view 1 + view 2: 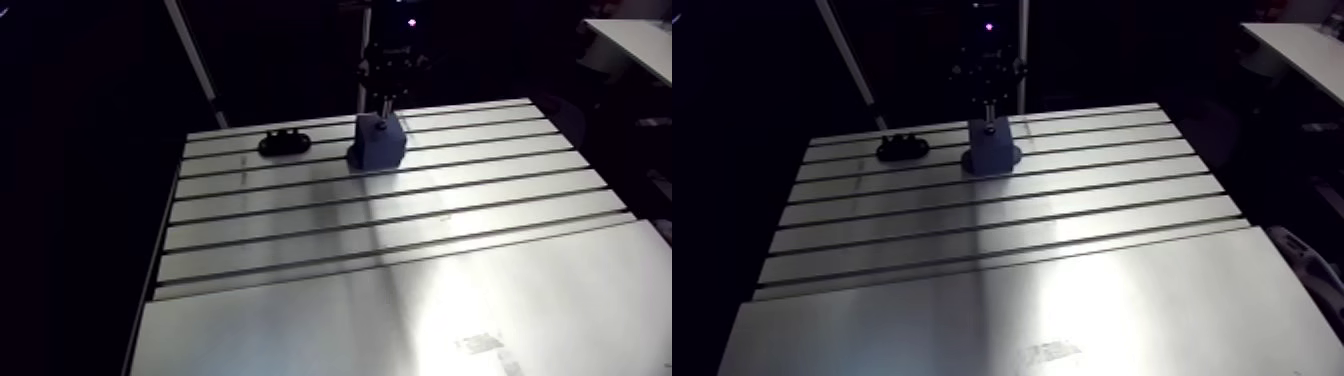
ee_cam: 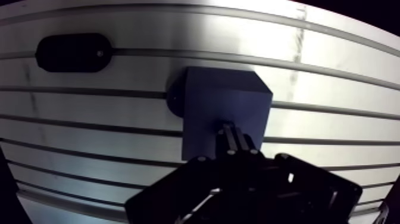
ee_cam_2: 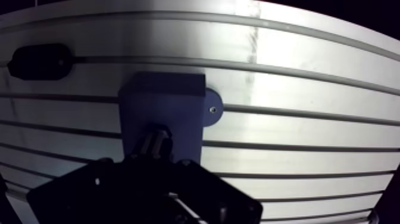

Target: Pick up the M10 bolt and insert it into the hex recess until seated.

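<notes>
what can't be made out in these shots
Hex recess: wrist view, covered by the gripper over the block.
Bolt: wrist view, lost in the gripper's dark shadow; arm view, too small.
Black holder: details too dark in both views.

The tabletop (image 1: pixel 400 300) is bare pale-grey metal with a smooth, brushed finish that throws back a broad soft glare; its long slots (image 2: pixel 89 90) read as dark, dull grooves. Near its front edge a small mottled patch (image 1: pixel 488 350) breaks the even sheen. The blue block (image 2: pixel 223 98) looks like plastic, matt all over, with flat faces that show no shine. A tiny bright metal screw head (image 3: pixel 212 109) glints in its rounded foot. The black oval piece (image 2: pixel 71 52) is matt, plastic by the look, with one small pale fastener (image 2: pixel 100 55). The gripper (image 2: pixel 235 140) housing is black and dull, faintly satin at its edges
</notes>
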### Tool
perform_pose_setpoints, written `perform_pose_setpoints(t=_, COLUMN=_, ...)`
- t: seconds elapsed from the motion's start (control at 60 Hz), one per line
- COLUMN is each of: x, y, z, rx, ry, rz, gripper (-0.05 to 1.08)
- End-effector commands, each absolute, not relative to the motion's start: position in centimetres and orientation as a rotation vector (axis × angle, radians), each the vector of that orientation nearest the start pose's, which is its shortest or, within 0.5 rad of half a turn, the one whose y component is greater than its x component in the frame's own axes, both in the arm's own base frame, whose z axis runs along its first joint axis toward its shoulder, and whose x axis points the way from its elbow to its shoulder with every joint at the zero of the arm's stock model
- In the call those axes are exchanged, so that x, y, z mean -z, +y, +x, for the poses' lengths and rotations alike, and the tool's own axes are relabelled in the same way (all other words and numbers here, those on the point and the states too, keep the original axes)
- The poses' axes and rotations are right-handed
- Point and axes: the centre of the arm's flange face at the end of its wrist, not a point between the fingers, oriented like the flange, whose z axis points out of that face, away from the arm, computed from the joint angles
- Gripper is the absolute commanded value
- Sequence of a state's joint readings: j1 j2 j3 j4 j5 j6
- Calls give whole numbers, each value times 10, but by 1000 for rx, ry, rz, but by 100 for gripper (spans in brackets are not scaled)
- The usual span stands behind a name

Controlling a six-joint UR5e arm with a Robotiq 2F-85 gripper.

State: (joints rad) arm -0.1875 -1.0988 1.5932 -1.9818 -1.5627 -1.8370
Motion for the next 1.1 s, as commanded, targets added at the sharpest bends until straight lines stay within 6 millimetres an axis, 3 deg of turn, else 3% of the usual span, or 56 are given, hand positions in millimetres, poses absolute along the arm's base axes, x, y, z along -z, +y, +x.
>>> perform_pose_setpoints(t=0.017, x=-246, y=-15, z=-643, rx=42, ry=3058, rz=-121, gripper=108)
perform_pose_setpoints(t=1.1, x=-238, y=-16, z=-641, rx=38, ry=3048, rz=-134, gripper=108)
